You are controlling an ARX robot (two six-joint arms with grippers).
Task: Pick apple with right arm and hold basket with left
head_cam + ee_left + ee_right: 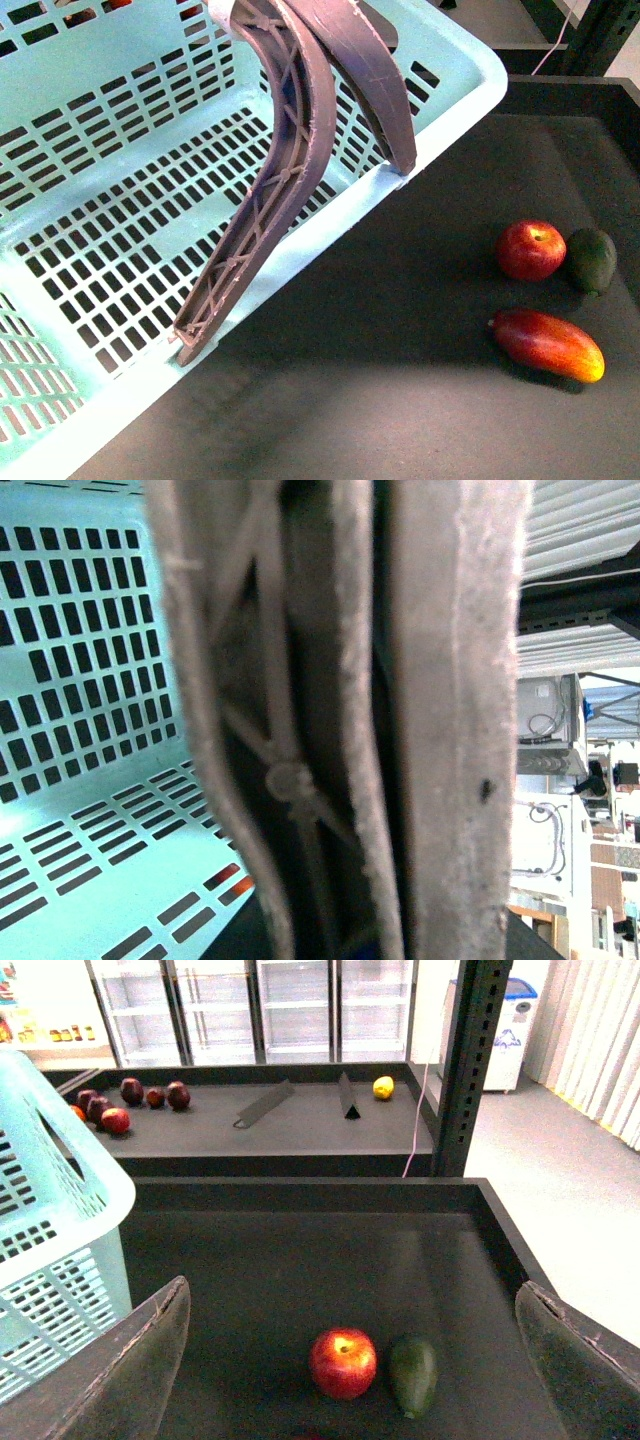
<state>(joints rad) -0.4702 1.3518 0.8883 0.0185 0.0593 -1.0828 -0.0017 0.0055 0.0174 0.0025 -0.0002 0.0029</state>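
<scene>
The red apple (531,250) lies on the black shelf at the right, touching a dark green avocado (592,260). It also shows in the right wrist view (343,1362), between and beyond my right gripper's (360,1360) wide-open fingers (135,1370). The pale blue-green basket (120,230) fills the left of the front view, tilted and lifted, my left gripper's grey-brown fingers over its rim. The left wrist view shows those fingers (350,720) very close, shut on the basket. My right arm does not show in the front view.
A red-yellow mango (548,343) lies in front of the apple. The shelf has a raised black rim (500,1230) and a dark upright post (470,1060). A further shelf behind holds several dark red fruits (120,1100) and a yellow one (383,1087).
</scene>
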